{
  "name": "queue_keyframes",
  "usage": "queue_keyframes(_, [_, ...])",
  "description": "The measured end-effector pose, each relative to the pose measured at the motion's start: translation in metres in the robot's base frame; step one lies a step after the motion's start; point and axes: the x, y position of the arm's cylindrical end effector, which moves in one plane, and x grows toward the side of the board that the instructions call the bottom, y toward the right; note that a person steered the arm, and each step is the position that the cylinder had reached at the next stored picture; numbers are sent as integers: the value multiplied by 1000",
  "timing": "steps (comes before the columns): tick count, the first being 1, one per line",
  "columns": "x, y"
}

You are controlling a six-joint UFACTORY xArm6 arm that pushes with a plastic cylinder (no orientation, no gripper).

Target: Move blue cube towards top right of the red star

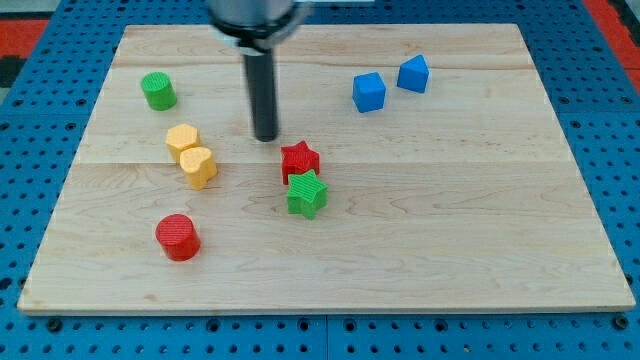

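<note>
The blue cube (369,92) sits at the view's upper right on the wooden board. The red star (299,159) lies near the middle, touching a green star (307,194) just below it. My tip (266,137) rests on the board just up and left of the red star, a small gap apart. The blue cube is well to the right of my tip and up and right of the red star.
A second blue block (413,74), with a peaked top, stands right of the cube. A green cylinder (158,91) is at upper left. Two yellow blocks (183,139) (199,166) touch at left. A red cylinder (179,237) is at lower left. The board's edge (320,305) runs along the bottom.
</note>
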Motion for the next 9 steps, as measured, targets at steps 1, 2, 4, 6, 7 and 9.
queue_keyframes(1, [50,1])
queue_keyframes(2, [61,48])
queue_keyframes(4, [35,106])
queue_keyframes(6, [-55,81])
queue_keyframes(7, [-63,160])
queue_keyframes(9, [-108,130])
